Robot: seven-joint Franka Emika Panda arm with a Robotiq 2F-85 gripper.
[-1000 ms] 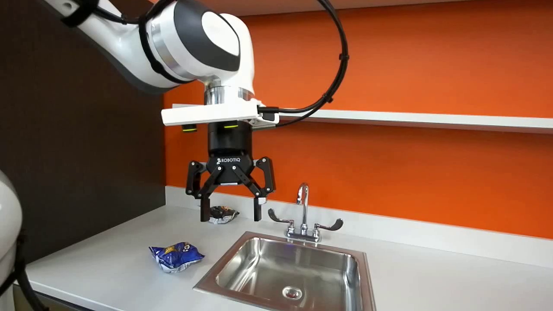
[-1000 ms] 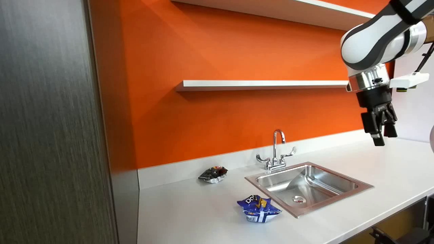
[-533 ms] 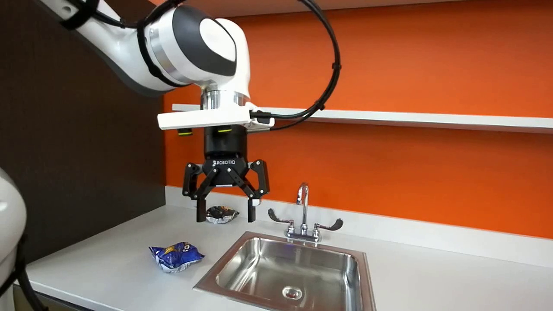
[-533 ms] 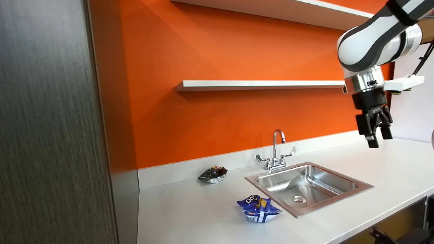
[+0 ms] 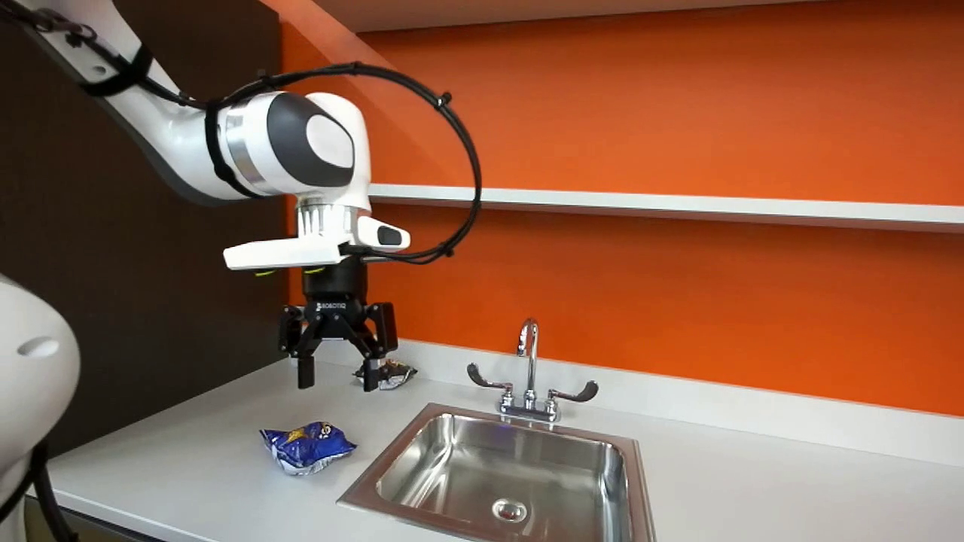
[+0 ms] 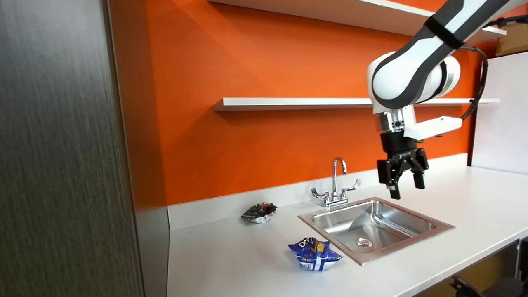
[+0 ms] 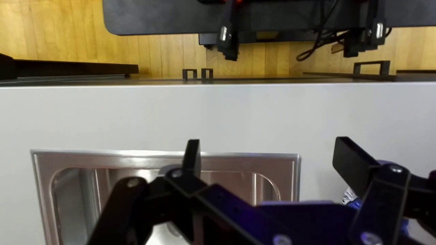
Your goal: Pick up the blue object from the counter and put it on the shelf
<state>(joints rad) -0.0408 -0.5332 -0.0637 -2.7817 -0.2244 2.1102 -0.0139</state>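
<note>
The blue object is a crumpled blue chip bag (image 5: 307, 448) on the white counter (image 5: 753, 482), left of the sink. It also shows in the other exterior view (image 6: 315, 253); in the wrist view only a sliver of the bag (image 7: 356, 203) shows behind the right finger. The white shelf (image 6: 297, 103) runs along the orange wall above the counter, and its front edge (image 5: 678, 203) faces out. My gripper (image 5: 338, 384) hangs fingers down, well above the counter, open and empty. In the wrist view my gripper (image 7: 267, 146) has its fingers wide apart over the sink's corner.
A steel sink (image 6: 412, 240) is set in the counter, with a chrome faucet (image 6: 336, 181) behind it. A dark chip bag (image 6: 260, 212) lies near the backsplash. A dark panel (image 5: 151, 248) closes the counter's end. A higher shelf (image 6: 350, 16) overhangs.
The arm and gripper have moved left and lower in an exterior view, toward the blue chip bag's side. The gripper stays open. Both bags have not moved.
</note>
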